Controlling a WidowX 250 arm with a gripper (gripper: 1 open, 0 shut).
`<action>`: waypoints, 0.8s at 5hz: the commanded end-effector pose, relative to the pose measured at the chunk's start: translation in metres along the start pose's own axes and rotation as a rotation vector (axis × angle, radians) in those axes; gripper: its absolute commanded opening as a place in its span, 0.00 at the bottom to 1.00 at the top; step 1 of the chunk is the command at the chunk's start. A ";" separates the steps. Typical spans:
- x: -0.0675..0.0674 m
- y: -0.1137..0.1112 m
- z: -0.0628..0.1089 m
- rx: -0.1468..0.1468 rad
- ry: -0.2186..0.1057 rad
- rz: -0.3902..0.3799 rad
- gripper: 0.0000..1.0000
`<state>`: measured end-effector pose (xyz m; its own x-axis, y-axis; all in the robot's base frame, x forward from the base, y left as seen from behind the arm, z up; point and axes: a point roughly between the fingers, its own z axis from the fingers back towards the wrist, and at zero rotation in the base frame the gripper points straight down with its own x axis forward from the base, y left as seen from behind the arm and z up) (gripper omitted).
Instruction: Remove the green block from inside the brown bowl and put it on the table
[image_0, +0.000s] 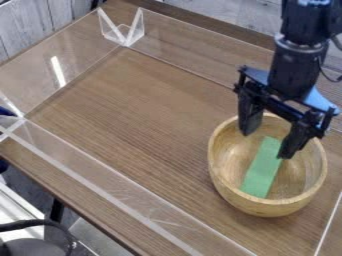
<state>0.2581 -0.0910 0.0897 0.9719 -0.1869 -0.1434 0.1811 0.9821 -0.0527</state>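
Spread wide as if to straddle the bar, the black two-fingered gripper (270, 135) hangs over the round light-wood bowl (219, 172). Flat green rectangular block (261, 176) lies inside, on the bowl's floor. Bowl sits on the brown wood-grain tabletop (127, 110).

Well to the left of the blue object (315, 99) at the right side, a clear, angular plastic piece (122, 27) stands near the far edge. Down and far to the left of that same blue object, a black cable (38, 222) curves at the near corner, with a blue bit (12, 128) farther up that left side.
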 end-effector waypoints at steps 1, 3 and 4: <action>0.002 0.008 0.018 -0.036 -0.137 0.058 1.00; -0.001 0.011 0.016 -0.068 -0.185 0.070 0.00; 0.009 0.011 0.013 -0.077 -0.196 0.074 0.00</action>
<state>0.2607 -0.0811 0.0880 0.9940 -0.1089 -0.0095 0.1071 0.9876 -0.1150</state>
